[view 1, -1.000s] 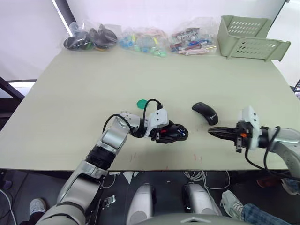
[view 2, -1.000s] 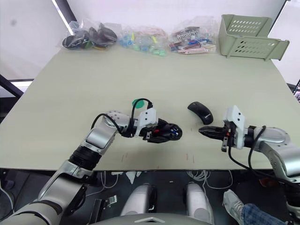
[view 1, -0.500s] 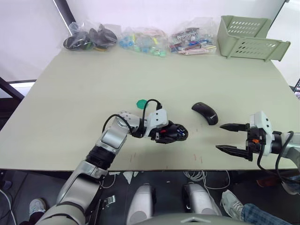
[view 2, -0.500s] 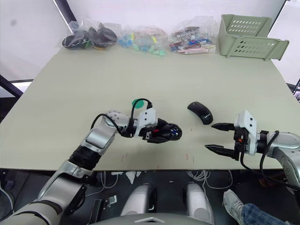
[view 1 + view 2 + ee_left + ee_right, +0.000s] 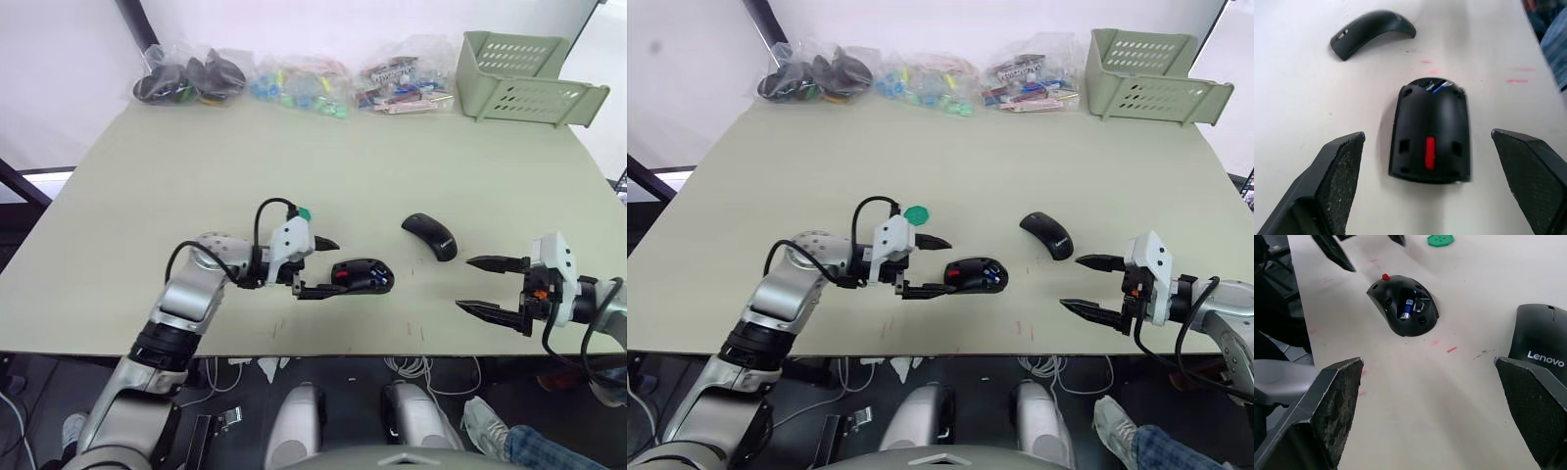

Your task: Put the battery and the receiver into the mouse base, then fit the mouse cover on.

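On the surface [image 5: 176,166]: green crate [image 5: 524,78] at the far right corner, bagged parts [image 5: 294,78] along the far edge. Left claw [image 5: 318,267] spread wide, empty, just left of the mouse base [image 5: 362,276], fingers either side of its near end, not touching. Right claw [image 5: 485,285] also spread, empty, near the front right edge. Mouse cover [image 5: 429,236] lies between them, right of the base, apart from it. Battery [image 5: 1406,309] sits in the base recess. Green disc [image 5: 915,213] sits beside the left wrist.
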